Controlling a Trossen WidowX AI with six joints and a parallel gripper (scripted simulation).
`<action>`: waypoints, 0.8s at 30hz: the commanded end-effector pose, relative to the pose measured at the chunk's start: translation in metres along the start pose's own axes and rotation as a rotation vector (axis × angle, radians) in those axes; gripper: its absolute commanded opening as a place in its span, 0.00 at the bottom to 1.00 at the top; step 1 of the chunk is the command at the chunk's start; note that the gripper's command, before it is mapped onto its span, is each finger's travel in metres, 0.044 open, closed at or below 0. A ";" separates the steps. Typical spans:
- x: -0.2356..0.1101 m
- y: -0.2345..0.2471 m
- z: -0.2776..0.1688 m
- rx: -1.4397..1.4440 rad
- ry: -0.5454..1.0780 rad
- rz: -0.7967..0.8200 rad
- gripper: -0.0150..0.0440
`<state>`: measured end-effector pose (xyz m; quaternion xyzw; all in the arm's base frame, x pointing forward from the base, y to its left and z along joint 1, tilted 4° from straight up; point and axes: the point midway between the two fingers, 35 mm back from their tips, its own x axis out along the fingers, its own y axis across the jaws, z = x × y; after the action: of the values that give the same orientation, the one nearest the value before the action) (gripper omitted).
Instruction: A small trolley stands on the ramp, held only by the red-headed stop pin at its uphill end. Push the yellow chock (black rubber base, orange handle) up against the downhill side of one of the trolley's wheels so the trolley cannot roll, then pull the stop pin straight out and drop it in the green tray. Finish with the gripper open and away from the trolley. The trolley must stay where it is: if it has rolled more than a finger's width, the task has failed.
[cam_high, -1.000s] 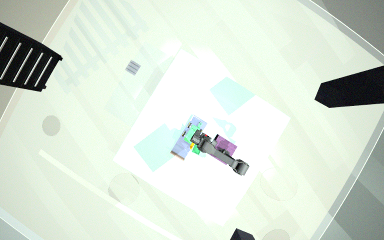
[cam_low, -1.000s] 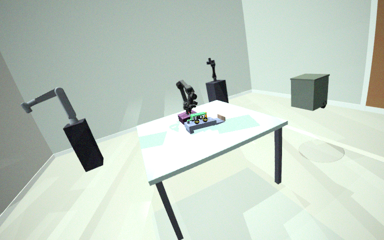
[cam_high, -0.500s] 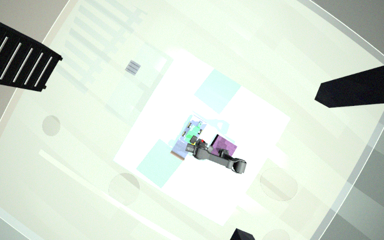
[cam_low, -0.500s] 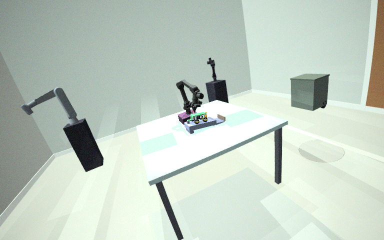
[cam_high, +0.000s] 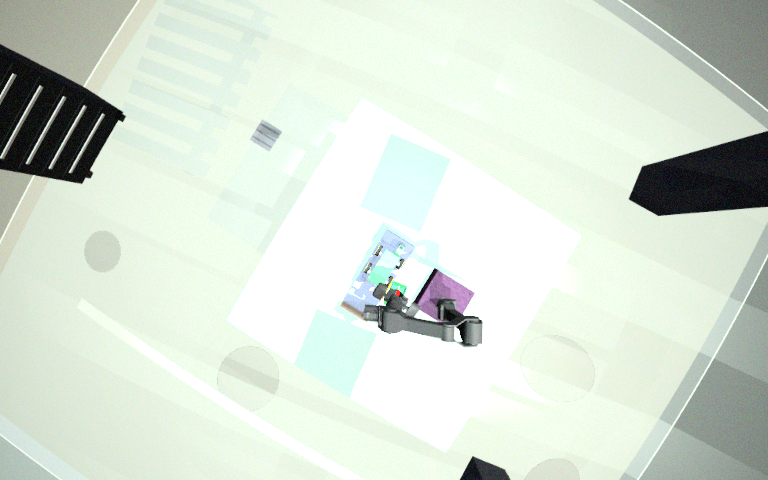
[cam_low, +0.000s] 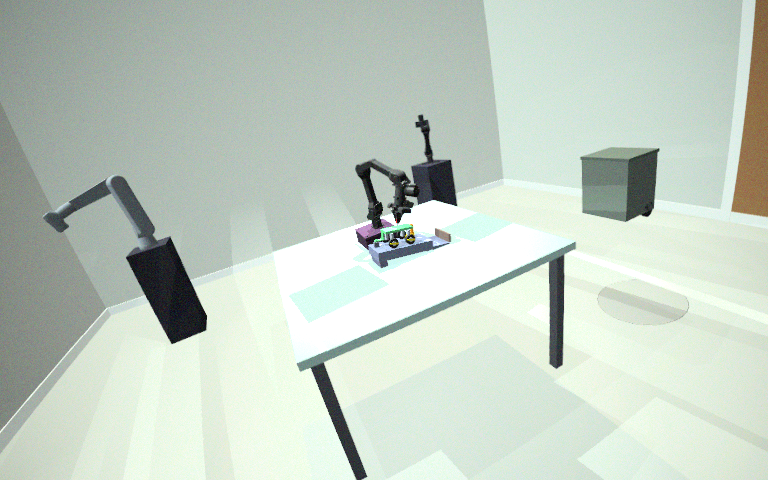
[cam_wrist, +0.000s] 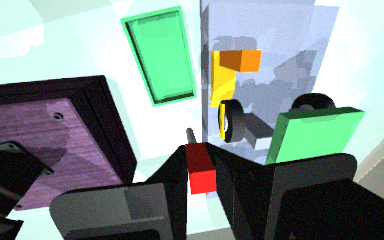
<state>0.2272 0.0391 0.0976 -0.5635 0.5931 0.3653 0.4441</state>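
Observation:
My gripper (cam_high: 397, 294) (cam_low: 397, 218) (cam_wrist: 194, 149) is shut on the red-headed stop pin; its red head (cam_wrist: 202, 181) shows between the fingers and its grey shaft points toward the table. The pin is off the ramp, held above the strip beside the ramp's edge. The green tray (cam_wrist: 161, 57) lies a little ahead of the pin in the wrist view. The green trolley (cam_high: 382, 270) (cam_low: 390, 232) (cam_wrist: 320, 134) stands on the ramp (cam_low: 407, 249) (cam_wrist: 270, 22). The yellow chock (cam_wrist: 222, 82) with its orange handle sits right by a wheel (cam_wrist: 233, 121); exact contact cannot be told. Its rubber base is hidden.
The purple block (cam_high: 438, 288) (cam_low: 368, 232) (cam_wrist: 55, 150) under the arm's base stands left of the gripper in the wrist view. A brown end board (cam_high: 353, 310) (cam_low: 442, 234) stands at the ramp's low end.

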 end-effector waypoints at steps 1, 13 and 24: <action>-0.004 0.000 0.016 0.004 -0.007 0.000 0.25; -0.008 0.001 0.042 -0.016 -0.013 -0.002 0.25; -0.008 0.002 0.040 -0.340 -0.064 -0.036 0.25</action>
<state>0.2296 0.0797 0.0906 -0.6144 0.5245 0.4465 0.3848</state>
